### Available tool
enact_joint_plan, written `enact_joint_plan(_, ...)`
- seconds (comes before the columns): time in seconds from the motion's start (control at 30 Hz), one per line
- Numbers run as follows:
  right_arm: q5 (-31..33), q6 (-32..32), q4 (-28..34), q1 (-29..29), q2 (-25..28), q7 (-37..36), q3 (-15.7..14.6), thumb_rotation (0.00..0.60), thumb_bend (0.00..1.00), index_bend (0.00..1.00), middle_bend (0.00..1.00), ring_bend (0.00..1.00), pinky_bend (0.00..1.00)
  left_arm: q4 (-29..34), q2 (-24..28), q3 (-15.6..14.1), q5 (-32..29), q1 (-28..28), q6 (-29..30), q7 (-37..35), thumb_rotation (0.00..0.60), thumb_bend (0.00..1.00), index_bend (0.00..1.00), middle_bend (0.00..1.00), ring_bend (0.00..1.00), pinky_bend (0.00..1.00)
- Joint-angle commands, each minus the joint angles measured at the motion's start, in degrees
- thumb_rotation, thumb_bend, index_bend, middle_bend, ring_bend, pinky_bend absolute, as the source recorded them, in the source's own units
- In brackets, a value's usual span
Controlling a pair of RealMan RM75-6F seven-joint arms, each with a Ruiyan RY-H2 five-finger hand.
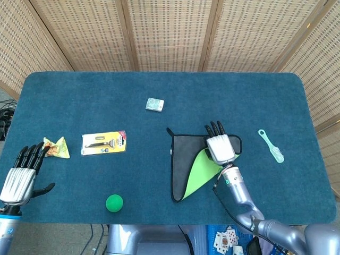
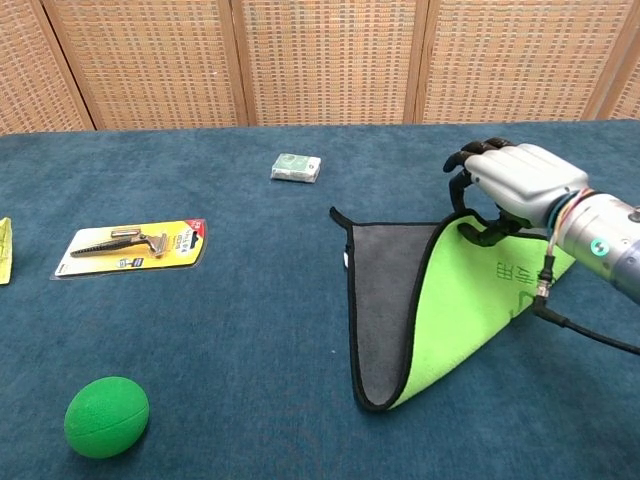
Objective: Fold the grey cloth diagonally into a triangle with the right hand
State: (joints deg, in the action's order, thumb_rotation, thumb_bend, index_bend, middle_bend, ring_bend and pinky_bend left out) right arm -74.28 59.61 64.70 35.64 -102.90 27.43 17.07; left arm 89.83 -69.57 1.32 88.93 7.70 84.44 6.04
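The grey cloth [image 1: 183, 159] [image 2: 382, 290] lies right of the table's middle, its near right corner lifted so the lime green underside [image 2: 470, 300] [image 1: 195, 171] faces up. My right hand [image 1: 219, 145] [image 2: 512, 188] pinches that lifted corner and holds it above the cloth's far edge. The fold line runs from the hand down to the cloth's near left corner. My left hand [image 1: 22, 175] hovers at the near left of the table with fingers spread, holding nothing.
A yellow razor pack [image 1: 104, 142] [image 2: 133, 246] and a green ball [image 1: 114, 202] [image 2: 106, 415] lie left of the cloth. A small white packet [image 1: 154, 104] [image 2: 296, 167] sits beyond it, a mint comb [image 1: 271, 145] to its right, a yellow wrapper [image 1: 57, 147] near my left hand.
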Motion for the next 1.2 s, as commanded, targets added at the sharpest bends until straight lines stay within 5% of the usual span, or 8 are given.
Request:
enact_joint_plan(0.03, 1.7, -1.4, -2.2, 1.9, -1.5, 0.9, 1.2, 0.6, 0.51, 0.69, 0.17, 0.0, 0.0, -0.1, 0.1, 0.0, 0.0, 0.1, -0.1, -0.2, 0.6, 0.17, 0.0, 0.0, 0.0, 0.0)
enact_joint_plan(0.5, 6.2, -4.9, -12.3, 6.8, -5.5, -1.3, 2.3, 0.6, 0.51, 0.69, 0.17, 0.0, 0.0, -0.2, -0.2, 0.0, -0.5, 0.5, -1.1, 0.0, 0.6, 0.17, 0.0, 0.0, 0.0, 0.0)
enact_joint_plan(1.2, 7.1, -3.9, -13.3, 8.6, -6.3, -2.0, 1.2, 0.6, 0.51, 0.69, 0.17, 0.0, 0.0, 0.0, 0.0, -0.2, -0.2, 0.4, -0.7, -0.3, 0.6, 0.17, 0.0, 0.0, 0.0, 0.0)
